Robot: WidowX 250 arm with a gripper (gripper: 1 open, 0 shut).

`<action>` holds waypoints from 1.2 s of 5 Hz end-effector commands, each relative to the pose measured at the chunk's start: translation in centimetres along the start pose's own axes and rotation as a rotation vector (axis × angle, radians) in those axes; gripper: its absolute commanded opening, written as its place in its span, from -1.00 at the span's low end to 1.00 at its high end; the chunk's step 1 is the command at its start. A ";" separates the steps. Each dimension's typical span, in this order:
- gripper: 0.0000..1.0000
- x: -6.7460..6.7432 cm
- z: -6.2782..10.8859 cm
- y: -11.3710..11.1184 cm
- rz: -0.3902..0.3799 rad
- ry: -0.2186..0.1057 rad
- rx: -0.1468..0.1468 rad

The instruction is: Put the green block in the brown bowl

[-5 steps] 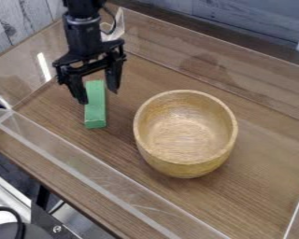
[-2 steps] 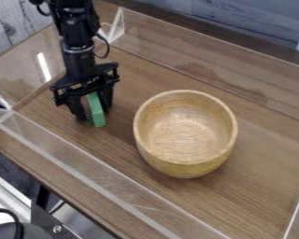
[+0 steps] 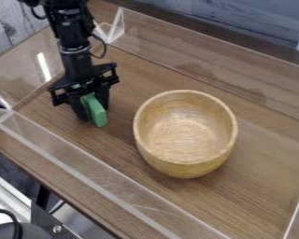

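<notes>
The green block lies flat on the wooden table, left of the brown bowl. My gripper points straight down over the block, low at the table surface. Its black fingers stand on either side of the block with the jaws still apart, and they hide the block's far end. The bowl is upright and empty, about a hand's width to the right of the gripper.
Clear plastic walls fence the wooden table along the front and left. A small white object stands at the back behind the arm.
The gripper has come down around the green block and its jaws have narrowed a little. The block has turned a little and the bowl has not moved.
</notes>
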State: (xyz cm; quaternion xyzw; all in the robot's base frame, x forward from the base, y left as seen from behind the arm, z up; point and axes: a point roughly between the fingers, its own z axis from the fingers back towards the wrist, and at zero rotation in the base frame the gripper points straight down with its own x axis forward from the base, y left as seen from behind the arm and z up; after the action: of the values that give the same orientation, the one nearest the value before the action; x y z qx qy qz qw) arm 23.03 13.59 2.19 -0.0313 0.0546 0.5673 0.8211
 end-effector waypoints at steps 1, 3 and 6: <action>1.00 1.0 2.3 -0.7 -0.011 -0.019 -0.068; -1.00 0.2 3.3 -0.9 -0.005 0.019 -0.039; -1.00 -0.9 2.5 -1.6 -0.041 -0.037 0.041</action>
State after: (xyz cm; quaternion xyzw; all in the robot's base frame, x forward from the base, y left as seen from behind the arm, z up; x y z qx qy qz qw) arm 23.86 12.23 4.01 -0.0053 0.0682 0.5523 0.8308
